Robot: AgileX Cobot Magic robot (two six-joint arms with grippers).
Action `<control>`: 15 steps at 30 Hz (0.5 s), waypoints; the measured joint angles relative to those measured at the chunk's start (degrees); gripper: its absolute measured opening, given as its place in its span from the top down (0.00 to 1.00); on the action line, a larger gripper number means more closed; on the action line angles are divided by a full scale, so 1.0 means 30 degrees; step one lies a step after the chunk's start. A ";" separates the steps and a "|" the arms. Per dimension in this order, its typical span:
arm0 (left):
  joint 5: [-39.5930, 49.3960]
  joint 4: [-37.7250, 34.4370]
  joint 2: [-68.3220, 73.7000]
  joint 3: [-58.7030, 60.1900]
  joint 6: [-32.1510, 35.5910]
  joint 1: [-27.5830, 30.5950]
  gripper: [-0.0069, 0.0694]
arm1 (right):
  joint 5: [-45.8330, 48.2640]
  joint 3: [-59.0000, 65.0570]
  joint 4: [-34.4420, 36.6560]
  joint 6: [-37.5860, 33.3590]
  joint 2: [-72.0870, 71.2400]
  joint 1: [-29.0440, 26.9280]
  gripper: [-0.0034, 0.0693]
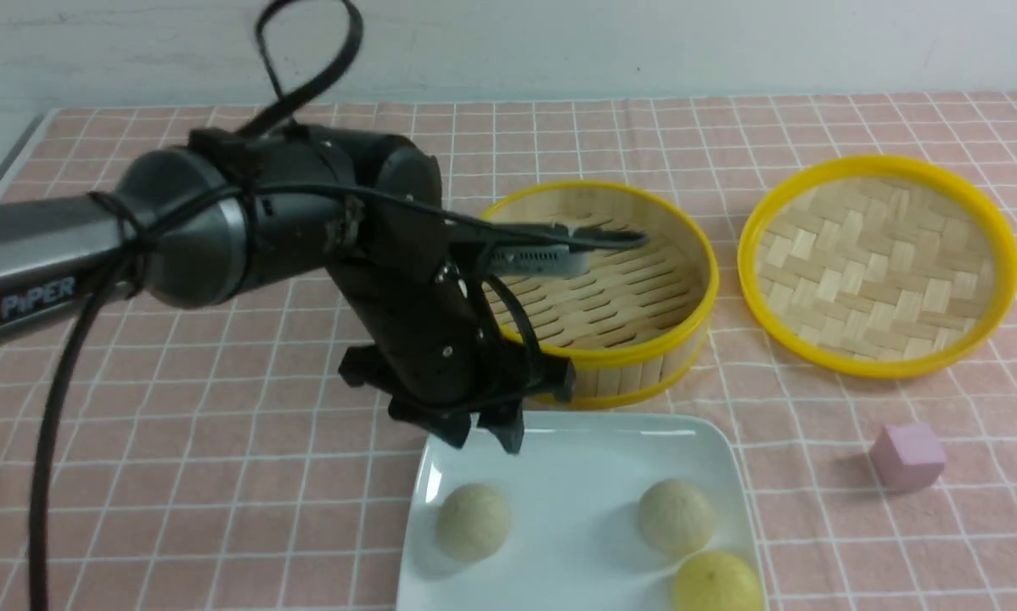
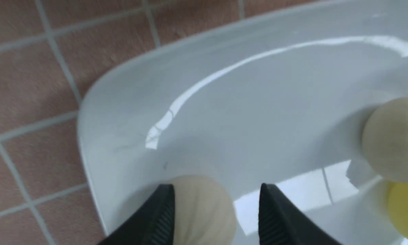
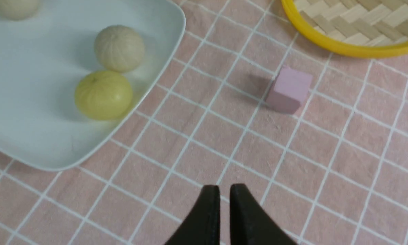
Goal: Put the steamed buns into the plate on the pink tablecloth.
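Plate (image 1: 576, 492) in all three views

Left gripper (image 2: 217, 187) open, pointing down

And here's the robot's glossy black left arm (image 1: 245, 212), smooth and tubular, rounded at the joint, pale "PiPER" lettering (image 1: 38, 299) printed along the link! Thin black cables (image 1: 58, 399) run over it, a thick flat black loop (image 1: 326, 72) above, a ribbed silver-grey metal piece (image 1: 530, 257) at the wrist, and dark, tapering fingers (image 2: 158, 212)!
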 joint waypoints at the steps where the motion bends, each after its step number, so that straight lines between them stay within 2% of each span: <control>1: 0.0042 0.0155 -0.0279 -0.0219 0.0000 0.0000 0.44 | 0.0632 -0.0453 0.0108 0.0000 0.0000 0.0000 0.86; 5: 0.0126 0.0409 -0.1413 -0.0606 0.0000 0.0000 0.45 | 0.2874 -0.2337 0.0186 0.0000 -0.0408 0.0000 0.91; 7: 0.0201 0.0409 -0.1541 -0.0619 0.0000 0.0000 0.47 | 0.2998 -0.2477 0.0186 0.0000 -0.0754 0.0000 0.93; 10: 0.0606 0.0539 -0.1559 -0.0619 0.0017 0.0000 0.56 | 0.3127 -0.2093 0.0279 0.0400 -0.2353 0.0000 0.97; 11: 0.0623 0.0557 -0.1559 -0.0619 0.0017 0.0000 0.57 | 0.3038 -0.1920 0.0304 0.0496 -0.2566 0.0000 0.97; 15: 0.0773 0.0616 -0.1559 -0.0619 0.0017 0.0000 0.71 | -0.0083 0.0279 0.0323 0.1146 -0.4634 0.0000 0.97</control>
